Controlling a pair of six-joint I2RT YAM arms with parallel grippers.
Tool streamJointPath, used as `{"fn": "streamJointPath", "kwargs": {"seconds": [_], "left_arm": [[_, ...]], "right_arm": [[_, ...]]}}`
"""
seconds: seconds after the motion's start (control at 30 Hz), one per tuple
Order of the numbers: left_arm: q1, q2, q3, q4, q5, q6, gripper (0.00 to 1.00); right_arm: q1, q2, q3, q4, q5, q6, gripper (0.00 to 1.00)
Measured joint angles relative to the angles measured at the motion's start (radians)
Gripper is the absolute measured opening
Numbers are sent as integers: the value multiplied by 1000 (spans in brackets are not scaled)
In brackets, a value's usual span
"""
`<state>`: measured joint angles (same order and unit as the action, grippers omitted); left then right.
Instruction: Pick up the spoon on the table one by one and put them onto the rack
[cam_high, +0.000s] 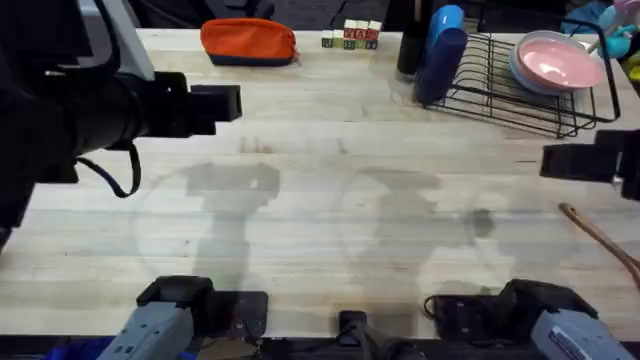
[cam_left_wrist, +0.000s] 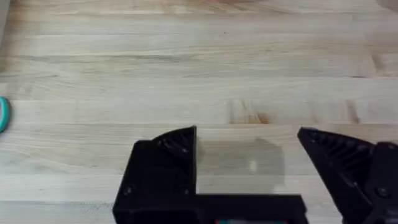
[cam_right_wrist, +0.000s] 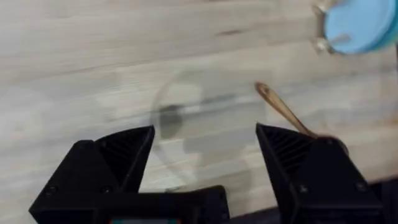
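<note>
A thin brown spoon (cam_high: 603, 237) lies slanted on the pale table (cam_high: 320, 230) near its right edge. In the right wrist view the spoon (cam_right_wrist: 283, 109) runs under the right-hand finger (cam_right_wrist: 298, 162) of my right gripper (cam_right_wrist: 205, 149), which is open and holds nothing. From overhead the right gripper (cam_high: 565, 160) hangs above the table, just behind the spoon. The black wire rack (cam_high: 520, 100) stands at the back right. My left gripper (cam_left_wrist: 249, 155) is open over bare wood and empty; overhead it (cam_high: 230, 103) sits at the back left, far from the spoon.
A pink bowl (cam_high: 555, 62) rests in the rack, with a blue holder (cam_high: 445, 45) and a black holder (cam_high: 408, 45) at its left end. An orange pouch (cam_high: 248, 42) and small blocks (cam_high: 350, 37) lie along the back edge. A teal object (cam_left_wrist: 3, 114) shows beside the left gripper.
</note>
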<state>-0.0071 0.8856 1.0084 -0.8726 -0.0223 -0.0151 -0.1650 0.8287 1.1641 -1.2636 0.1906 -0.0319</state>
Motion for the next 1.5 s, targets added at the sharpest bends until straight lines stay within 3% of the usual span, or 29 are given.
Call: {"fn": "streamJointPath", "kwargs": {"seconds": [0.1, 0.13, 0.37, 0.4, 0.43, 0.57, 0.9, 1.13, 1.37, 1.5], "left_arm": [[0, 0, 0, 0, 0, 0, 993], [0, 0, 0, 0, 0, 0, 993], [0, 0, 0, 0, 0, 0, 993], [0, 0, 0, 0, 0, 0, 993], [0, 0, 0, 0, 0, 0, 993], [0, 0, 0, 0, 0, 0, 993], [0, 0, 0, 0, 0, 0, 993], [0, 0, 0, 0, 0, 0, 993], [0, 0, 0, 0, 0, 0, 992], [0, 0, 0, 0, 0, 0, 993]], "right_arm": [[-99, 22, 0, 3, 13, -13, 994], [-206, 46, 0, 2, 23, -47, 994], [-431, 100, 0, 3, 27, -45, 994], [-464, 107, 0, 3, 27, -26, 994], [-555, 125, 0, 3, 27, 53, 993], [-644, 146, 0, 4, 27, 212, 994], [-681, 162, 0, 6, -6, 635, 994], [-681, 162, 0, 23, -11, 744, 994], [-681, 199, 0, 43, 99, 849, 994], [-681, 285, 0, 74, 165, 910, 994]]}}
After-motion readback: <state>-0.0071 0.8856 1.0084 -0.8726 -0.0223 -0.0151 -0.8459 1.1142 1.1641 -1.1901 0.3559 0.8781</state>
